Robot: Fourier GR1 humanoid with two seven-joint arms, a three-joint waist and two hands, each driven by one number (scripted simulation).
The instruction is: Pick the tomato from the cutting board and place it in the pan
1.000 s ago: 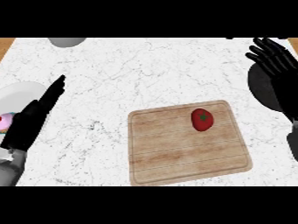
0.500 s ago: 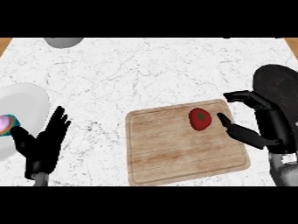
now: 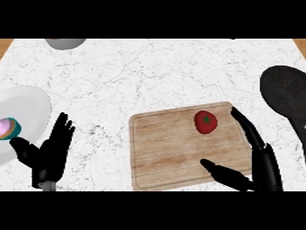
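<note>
No text, label or number can be read anywhere.

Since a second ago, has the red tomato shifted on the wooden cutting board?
No. The red tomato sits in the same far right corner area of the wooden cutting board.

White marble counter [image 3: 148, 76], wooden cutting board [image 3: 175, 157], black pan [image 3: 293, 92], white plate [image 3: 16, 117], grey bowl [image 3: 66, 42]

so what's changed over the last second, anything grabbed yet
Nothing grabbed. The right hand dropped from over the pan to the cutting board, open beside the tomato. The left hand slid toward the lower edge. Tomato, board, pan stayed put.
</note>
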